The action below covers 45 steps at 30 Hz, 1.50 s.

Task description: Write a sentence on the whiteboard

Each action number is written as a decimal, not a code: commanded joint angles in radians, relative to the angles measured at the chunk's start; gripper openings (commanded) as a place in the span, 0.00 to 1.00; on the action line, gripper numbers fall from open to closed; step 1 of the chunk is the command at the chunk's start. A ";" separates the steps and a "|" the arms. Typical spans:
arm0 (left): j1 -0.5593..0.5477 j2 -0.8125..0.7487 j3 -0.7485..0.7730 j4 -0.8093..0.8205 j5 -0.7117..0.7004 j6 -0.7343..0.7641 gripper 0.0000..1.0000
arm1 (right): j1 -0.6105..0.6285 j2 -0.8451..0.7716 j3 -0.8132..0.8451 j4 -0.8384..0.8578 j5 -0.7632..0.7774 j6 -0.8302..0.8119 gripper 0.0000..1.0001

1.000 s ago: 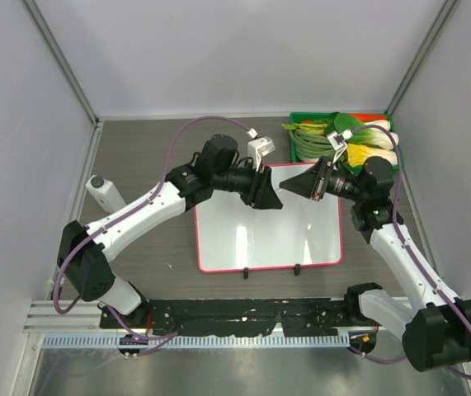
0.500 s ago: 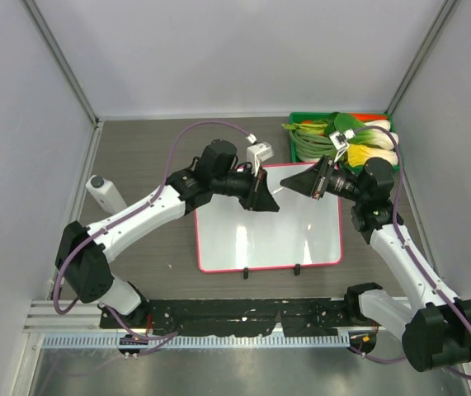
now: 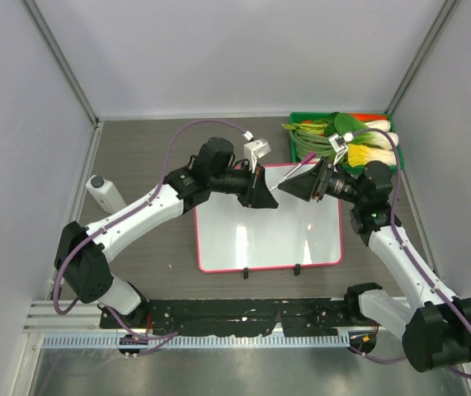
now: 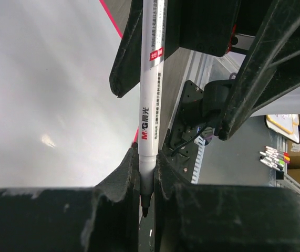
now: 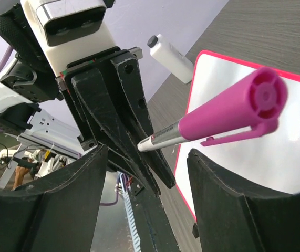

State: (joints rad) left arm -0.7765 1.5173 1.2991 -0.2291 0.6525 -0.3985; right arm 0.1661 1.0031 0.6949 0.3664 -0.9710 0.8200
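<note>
Whiteboard (image 3: 268,231) lies flat on the table (image 3: 136,157) at centre frame, its face blank as far as I can see, no sentence on it yet. At far left stands a small white bottle (image 3: 103,192). Over the board's top edge the left end effector (image 4: 145,163) is pressed tight on the marker (image 4: 148,79), pinching it down by the dark tip, the long barrel jutting out unsupported. Right of it, the right end effector (image 5: 147,157) stands spread, its fingers (image 5: 218,199) beside the magenta cap (image 5: 234,113) and clear of it. Upper right sits the green tray (image 3: 309,115). My worry: so short a pinch may let the marker swivel or slide once it presses the board, or the right fingers could knock the cap when pulling away
</note>
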 commanded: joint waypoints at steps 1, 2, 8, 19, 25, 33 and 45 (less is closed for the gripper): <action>0.003 -0.032 0.023 0.027 0.030 -0.016 0.00 | -0.002 -0.020 -0.008 0.114 -0.029 0.024 0.68; 0.005 -0.035 0.019 0.034 0.035 -0.022 0.00 | -0.002 -0.018 -0.011 0.124 -0.028 0.028 0.68; 0.005 -0.037 0.016 0.057 0.070 -0.043 0.00 | 0.003 0.009 -0.044 0.254 -0.026 0.109 0.62; 0.005 -0.025 0.020 0.065 0.084 -0.059 0.00 | 0.039 0.115 -0.107 0.569 -0.044 0.295 0.49; 0.005 -0.011 0.031 0.057 0.099 -0.060 0.00 | 0.062 0.130 -0.118 0.589 -0.032 0.286 0.43; 0.005 -0.002 0.048 0.031 0.087 -0.049 0.00 | 0.075 0.137 -0.124 0.589 -0.034 0.265 0.27; 0.008 -0.016 0.037 -0.006 0.004 -0.028 0.29 | 0.075 0.118 -0.118 0.516 -0.023 0.220 0.02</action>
State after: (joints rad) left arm -0.7757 1.5192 1.3048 -0.2230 0.7094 -0.4351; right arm 0.2348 1.1416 0.5720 0.9005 -1.0008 1.0992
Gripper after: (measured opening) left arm 0.145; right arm 0.204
